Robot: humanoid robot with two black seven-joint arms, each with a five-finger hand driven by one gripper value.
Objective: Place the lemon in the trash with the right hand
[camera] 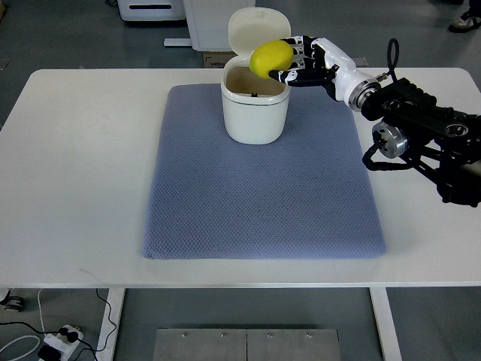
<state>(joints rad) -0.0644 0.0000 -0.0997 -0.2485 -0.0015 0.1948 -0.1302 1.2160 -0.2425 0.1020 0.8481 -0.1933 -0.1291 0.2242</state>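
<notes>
A bin (255, 109) stands on the far part of a mat (263, 195) laid across a table (75, 173), its lid (252, 30) open behind; the right hand (308, 64) holds a lemon (270, 58) over the bin's far right rim.

White table (83, 188), wide, filling most of the view, with a blue-grey mat (263, 195) laid on its middle. Grey floor (68, 34) beyond the far edge and below the near one. White cabinet (214, 22) standing behind the table, a white appliance (150, 9) beside it at the top edge. Under the near edge, white table legs (109, 320), a metal plate (244, 344), a power strip (60, 340) with black and white cables at lower left. Someone's shoe (464, 22) at the top right corner. Even light, soft shadows.
</notes>
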